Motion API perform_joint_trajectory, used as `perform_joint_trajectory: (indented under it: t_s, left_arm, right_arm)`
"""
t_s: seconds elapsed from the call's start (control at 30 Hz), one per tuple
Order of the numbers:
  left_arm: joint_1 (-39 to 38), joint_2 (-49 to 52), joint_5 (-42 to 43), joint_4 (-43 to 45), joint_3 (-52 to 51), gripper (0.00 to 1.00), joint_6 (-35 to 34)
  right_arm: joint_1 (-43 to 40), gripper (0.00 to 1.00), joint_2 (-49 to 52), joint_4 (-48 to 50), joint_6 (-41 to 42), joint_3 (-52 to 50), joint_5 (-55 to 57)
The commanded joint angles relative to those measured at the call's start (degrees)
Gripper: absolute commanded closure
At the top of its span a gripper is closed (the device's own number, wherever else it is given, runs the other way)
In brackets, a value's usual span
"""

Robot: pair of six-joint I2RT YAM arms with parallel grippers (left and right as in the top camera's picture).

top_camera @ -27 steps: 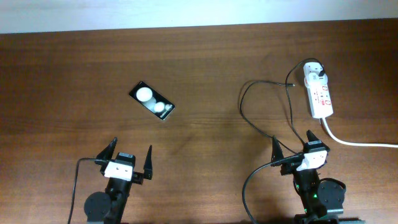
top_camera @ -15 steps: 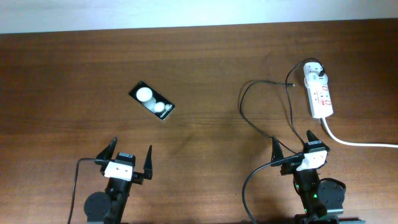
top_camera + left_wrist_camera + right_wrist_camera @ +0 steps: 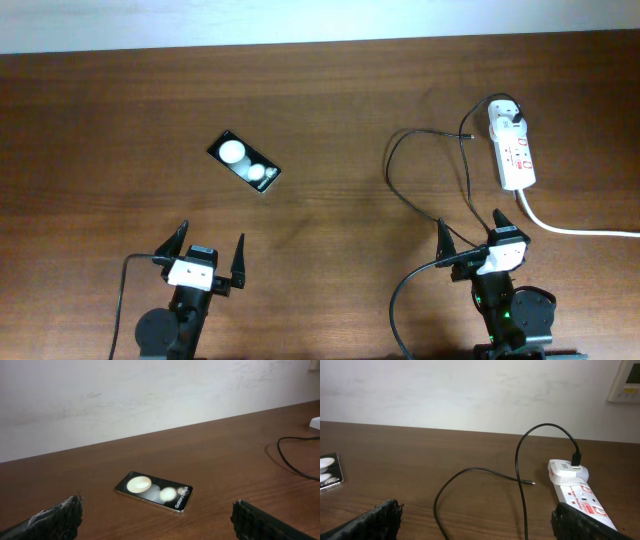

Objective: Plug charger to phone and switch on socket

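Note:
The black phone (image 3: 246, 162) with two white round patches lies flat left of centre; it also shows in the left wrist view (image 3: 154, 490). The white socket strip (image 3: 512, 148) lies at the right, and shows in the right wrist view (image 3: 580, 497). The charger's white adapter head (image 3: 505, 115) sits in its far end. The thin black cable (image 3: 412, 190) loops left, its plug tip (image 3: 467, 134) lying free on the table, also seen in the right wrist view (image 3: 532, 483). My left gripper (image 3: 207, 257) is open and empty near the front edge. My right gripper (image 3: 470, 238) is open and empty in front of the socket.
The socket's thick white cord (image 3: 575, 230) runs off to the right edge. The wooden table (image 3: 330, 90) ends at a white wall at the back. A white wall fitting (image 3: 626, 381) hangs at the upper right in the right wrist view.

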Motion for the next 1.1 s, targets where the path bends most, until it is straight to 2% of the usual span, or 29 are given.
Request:
perform_joint_trajectory:
  t_s: [0.0,0.77,0.83,0.9,1.0,1.07]
  left_arm:
    - [0.2,-0.2,0.8,0.1,-0.4,0.01,0.9]
    - [0.2,-0.2,0.7,0.2,-0.4,0.01,0.9]
    - [0.2,-0.2,-3.8,1.2,-0.4,0.01,0.9]
    - [0.2,-0.2,-4.1,0.9,-0.4,0.01,0.9]
    - [0.1,-0.2,-3.7,8.4,-0.4,0.01,0.9]
    - [0.1,-0.2,2.0,10.6,-0.4,0.01,0.9]
  right_arm:
    - [-0.4,0.01,-0.3,0.0,-0.4,-0.5,-0.3]
    - [-0.4,0.01,-0.3,0.0,-0.4,-0.5,-0.3]
    - [-0.4,0.01,-0.3,0.0,-0.4,-0.5,-0.3]
    - [-0.4,0.01,-0.3,0.0,-0.4,-0.5,-0.3]
    - [-0.4,0.01,-0.3,0.0,-0.4,-0.5,-0.3]
    - [-0.4,0.01,-0.3,0.0,-0.4,-0.5,-0.3]
